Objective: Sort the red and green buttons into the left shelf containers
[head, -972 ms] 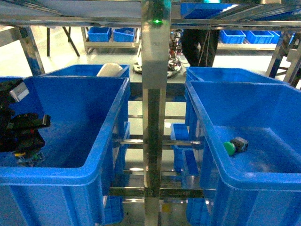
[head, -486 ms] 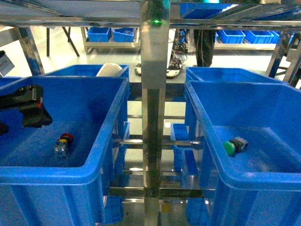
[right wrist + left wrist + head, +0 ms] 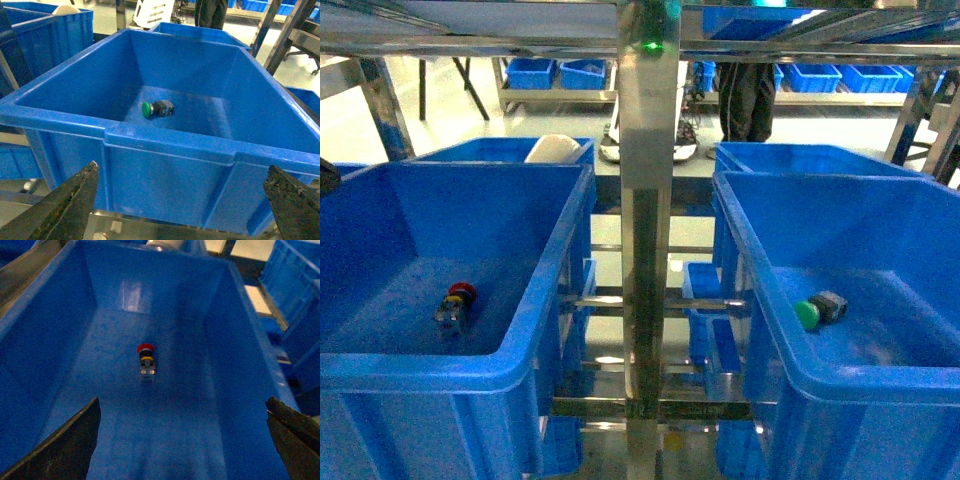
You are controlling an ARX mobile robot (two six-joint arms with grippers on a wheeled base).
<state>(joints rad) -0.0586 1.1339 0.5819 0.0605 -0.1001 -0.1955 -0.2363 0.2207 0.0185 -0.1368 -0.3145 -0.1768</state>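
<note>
The red button (image 3: 455, 305) lies on its side on the floor of the left blue bin (image 3: 420, 370). In the left wrist view it (image 3: 146, 357) rests mid-floor, well ahead of my left gripper (image 3: 182, 402), which hangs open and empty over that bin (image 3: 50, 340). The green button (image 3: 817, 310) lies in the right blue bin (image 3: 860, 385). My right gripper (image 3: 183, 166) is open and empty, low in front of that bin's near wall (image 3: 165, 137), with the green button (image 3: 156, 108) inside beyond the rim. Only the tip of my left gripper shows in the head view, at its left edge.
A steel shelf post (image 3: 648, 250) stands between the two bins. Behind them sit further blue bins (image 3: 510, 150) (image 3: 800, 158), the left one holding a white object (image 3: 552, 148). A person (image 3: 745, 95) stands in the background by shelves of small bins.
My left gripper rose from low in the left bin, leaving the red button on its floor, then drew back left almost out of the head view. The green button has not moved.
</note>
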